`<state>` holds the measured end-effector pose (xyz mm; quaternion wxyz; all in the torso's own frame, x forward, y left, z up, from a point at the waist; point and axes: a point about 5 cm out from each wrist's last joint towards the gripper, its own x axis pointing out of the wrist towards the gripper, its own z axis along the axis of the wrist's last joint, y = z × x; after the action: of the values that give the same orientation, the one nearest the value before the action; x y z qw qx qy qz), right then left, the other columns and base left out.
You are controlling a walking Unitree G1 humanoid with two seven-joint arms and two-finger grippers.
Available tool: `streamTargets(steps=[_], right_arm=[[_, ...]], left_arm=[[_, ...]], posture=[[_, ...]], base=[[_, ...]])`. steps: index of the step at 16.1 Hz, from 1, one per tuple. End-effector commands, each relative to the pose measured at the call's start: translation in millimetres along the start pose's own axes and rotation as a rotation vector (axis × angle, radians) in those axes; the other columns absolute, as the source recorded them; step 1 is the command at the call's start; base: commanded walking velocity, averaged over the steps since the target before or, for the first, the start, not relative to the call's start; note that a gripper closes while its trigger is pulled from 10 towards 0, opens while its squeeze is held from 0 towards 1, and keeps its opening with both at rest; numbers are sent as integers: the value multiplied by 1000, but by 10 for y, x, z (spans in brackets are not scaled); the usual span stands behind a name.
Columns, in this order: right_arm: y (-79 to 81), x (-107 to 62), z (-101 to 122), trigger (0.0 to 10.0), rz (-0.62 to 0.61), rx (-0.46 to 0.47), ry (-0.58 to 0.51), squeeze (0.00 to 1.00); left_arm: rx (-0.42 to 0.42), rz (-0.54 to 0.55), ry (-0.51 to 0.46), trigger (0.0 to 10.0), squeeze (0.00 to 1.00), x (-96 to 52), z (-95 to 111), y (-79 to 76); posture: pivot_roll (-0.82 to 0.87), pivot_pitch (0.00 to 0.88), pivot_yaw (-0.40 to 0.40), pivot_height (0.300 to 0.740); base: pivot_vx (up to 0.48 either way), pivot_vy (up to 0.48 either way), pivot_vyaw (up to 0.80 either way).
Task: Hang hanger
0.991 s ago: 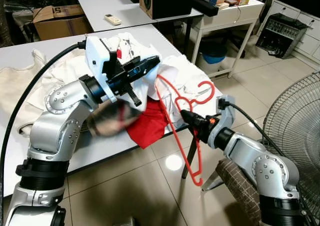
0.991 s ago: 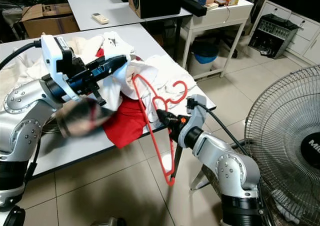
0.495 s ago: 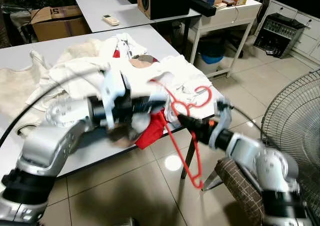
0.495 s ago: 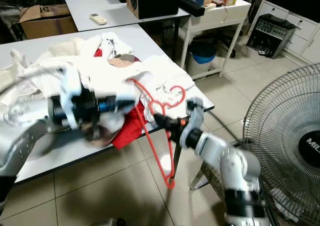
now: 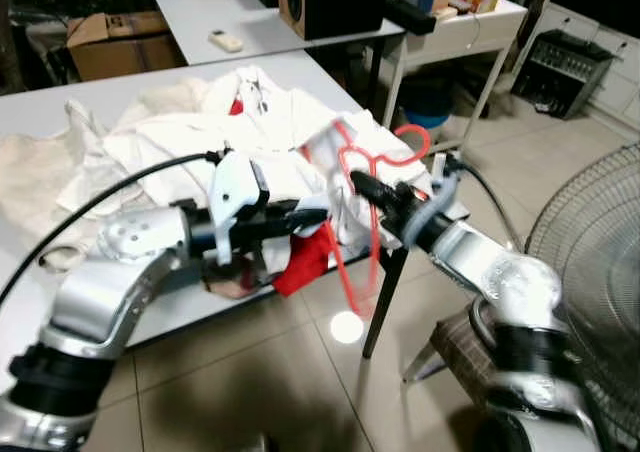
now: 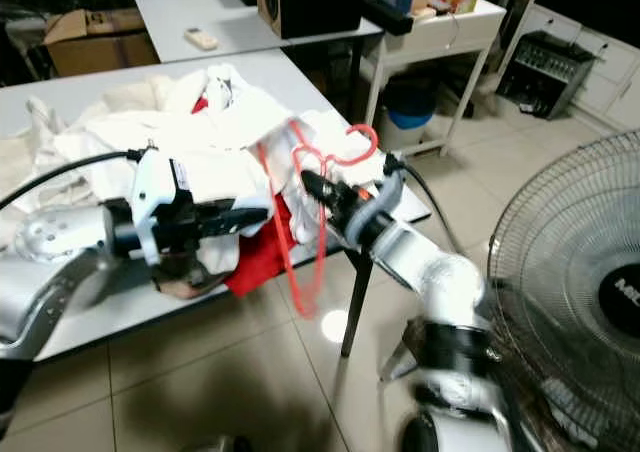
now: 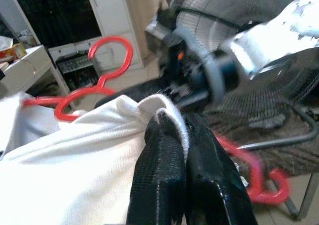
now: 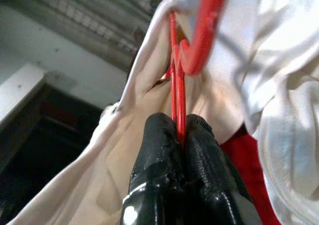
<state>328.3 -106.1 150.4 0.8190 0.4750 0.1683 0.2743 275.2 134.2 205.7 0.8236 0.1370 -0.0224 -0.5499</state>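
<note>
The surface (image 5: 30, 112) is a long white one running from about 9 o'clock up toward 1, with a second one behind it carrying a speaker (image 5: 330, 0) and a remote (image 5: 225, 39). A big floor fan (image 6: 575, 302) sits over at 3 o'clock on the tiled floor (image 5: 260, 372), and there's a cardboard box (image 5: 110, 42) up at 11.

Most of the near surface is buried under a pile of white clothes (image 5: 190, 137), with a red cloth (image 5: 305, 257) hanging off the front edge around the middle.

Left hand (image 7: 174, 140) comes in from 8 o'clock and is clamped tight on a fold of white shirt (image 7: 75, 155), fingers pinched together with the fabric edge poking out between the tips.

Right hand (image 8: 178, 135) reaches in from 4 o'clock and is squeezed shut on the red hanger (image 5: 365, 187), gripping the thin bar just below the hook. The hanger's in the air at dead centre, right over the front edge of the surface, hook end up against the clothes and the long loop dangling toward the floor. It's a bit motion-blurred, so the lower end is fuzzy.
</note>
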Motion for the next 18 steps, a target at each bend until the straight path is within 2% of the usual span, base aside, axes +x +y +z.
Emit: streamTargets(steps=[1,2,4,5,8,9,11,13,14,16,18], right_arm=[[-66,58,64,10000,-70,69,-77,0],[-66,160,48,10000,-93,145,-108,0],[98,391,-8,10000,-64,254,-148,0],[189,488,-11,10000,-39,311,-170,0],[306,591,25,10000,0,424,-220,0],[352,635,78,10000,8,450,-249,0],[339,655,148,10000,-9,458,-294,0],[343,678,195,10000,-9,514,-327,0],[351,685,199,10000,-11,505,-326,0],[357,730,175,10000,-63,436,-328,0],[340,750,173,10000,-91,442,-355,0]], left_arm=[[9,14,-33,0,0,13,55,19],[9,30,-50,0,0,54,47,21],[-4,64,-49,0,0,152,-58,14],[-14,53,-27,0,0,156,-132,-17],[-26,78,14,0,0,88,-235,-14],[-34,107,28,0,0,0,-294,15],[-89,83,6,0,0,-54,-288,-9],[-125,28,-3,0,0,-25,-284,-87],[-123,27,-17,0,0,3,-272,-96],[-190,2,-156,0,0,153,-116,-130],[-245,-45,-263,0,0,262,50,-166]], posture=[[25,0,6,740],[27,0,8,740],[41,0,23,740],[43,0,27,740],[55,0,31,740],[60,0,28,740],[60,0,28,740],[63,0,30,740],[61,0,31,740],[53,0,34,740],[49,0,38,740]], base=[[0,0,0],[0,0,0],[0,0,0],[0,0,0],[0,0,0],[0,0,0],[0,0,0],[0,0,0],[0,0,0],[0,0,0],[0,0,0]])
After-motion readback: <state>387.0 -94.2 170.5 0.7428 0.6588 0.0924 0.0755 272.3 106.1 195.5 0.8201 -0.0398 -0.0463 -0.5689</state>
